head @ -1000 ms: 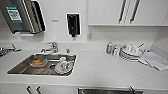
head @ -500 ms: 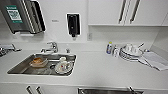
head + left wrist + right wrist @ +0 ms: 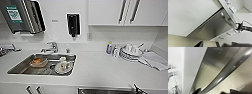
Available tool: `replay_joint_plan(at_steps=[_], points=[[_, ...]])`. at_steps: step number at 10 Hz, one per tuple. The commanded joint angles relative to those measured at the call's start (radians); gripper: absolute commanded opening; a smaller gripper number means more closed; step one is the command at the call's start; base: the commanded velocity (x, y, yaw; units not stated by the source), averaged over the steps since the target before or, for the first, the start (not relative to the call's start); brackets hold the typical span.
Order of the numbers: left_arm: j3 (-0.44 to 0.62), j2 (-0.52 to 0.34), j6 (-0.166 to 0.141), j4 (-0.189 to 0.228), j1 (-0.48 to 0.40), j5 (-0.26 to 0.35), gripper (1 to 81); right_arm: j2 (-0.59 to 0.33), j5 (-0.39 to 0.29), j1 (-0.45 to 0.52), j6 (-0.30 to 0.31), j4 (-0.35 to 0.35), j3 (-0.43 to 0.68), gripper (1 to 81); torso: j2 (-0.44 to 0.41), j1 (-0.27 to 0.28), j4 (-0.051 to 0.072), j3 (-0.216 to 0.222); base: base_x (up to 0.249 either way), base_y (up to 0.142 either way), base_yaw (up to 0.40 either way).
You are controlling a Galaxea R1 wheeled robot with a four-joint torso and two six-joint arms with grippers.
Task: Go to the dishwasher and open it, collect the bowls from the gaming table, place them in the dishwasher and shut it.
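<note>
On the white kitchen surface (image 3: 100,67), seen from the head camera, a steel sink (image 3: 22,67) sits at the left with a tap (image 3: 51,47) behind it, and there's crockery down in the basin: a brownish dish (image 3: 38,62) and a white plate with a cup (image 3: 63,66). Up on the wall, a paper towel dispenser (image 3: 22,16) carries a green label, but its writing is too blurred to read. Beside it hangs a black soap dispenser (image 3: 73,24). Over to the right, a small bottle (image 3: 109,47) with a blue label, unreadable too, stands just beside a stack of white plates (image 3: 130,52), and a folded cloth (image 3: 155,60) lies next to that. White wall cabinets (image 3: 112,11) above. Right at the lower edge, the top of the dishwasher (image 3: 105,91) peeks in under the counter.

Left wrist view now: the dishwasher's stainless front panel (image 3: 214,28) with its bar handle (image 3: 226,19), white cabinet fronts on either side. The left claw is in frame only as dark shapes at the edge; released or clenched, I cannot tell.

Right wrist view: the bar handle (image 3: 228,72) looms large and very near, running across the steel panel (image 3: 209,70). The right claw's state, again, I cannot tell.
</note>
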Motion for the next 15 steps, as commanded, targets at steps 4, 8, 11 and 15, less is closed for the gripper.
replay_joint_plan(at_steps=[4, 8, 11, 15], points=[[-0.006, -0.057, 0.0, 0.028, -0.043, -0.013, 81.1, -0.036, -0.049, 0.096, 0.104, 0.058, -0.057, 81.1, 0.0, 0.0, 0.0, 0.0, 0.0, 0.0, 0.0], [-0.025, -0.049, 0.0, 0.028, -0.039, -0.015, 81.1, 0.039, -0.049, 0.059, 0.119, 0.058, -0.12, 81.1, 0.0, 0.0, 0.0, 0.0, 0.0, 0.0, 0.0], [-0.038, -0.04, -0.006, 0.031, -0.039, -0.015, 81.1, 0.081, -0.049, 0.031, 0.119, 0.056, -0.155, 81.1, 0.0, 0.0, 0.0, 0.0, 0.0, 0.0, 0.0], [-0.038, -0.038, -0.007, 0.031, -0.039, -0.027, 81.1, 0.079, -0.051, 0.002, 0.119, 0.044, -0.165, 81.1, 0.0, 0.0, 0.0, 0.0, 0.0, 0.0, 0.0]])
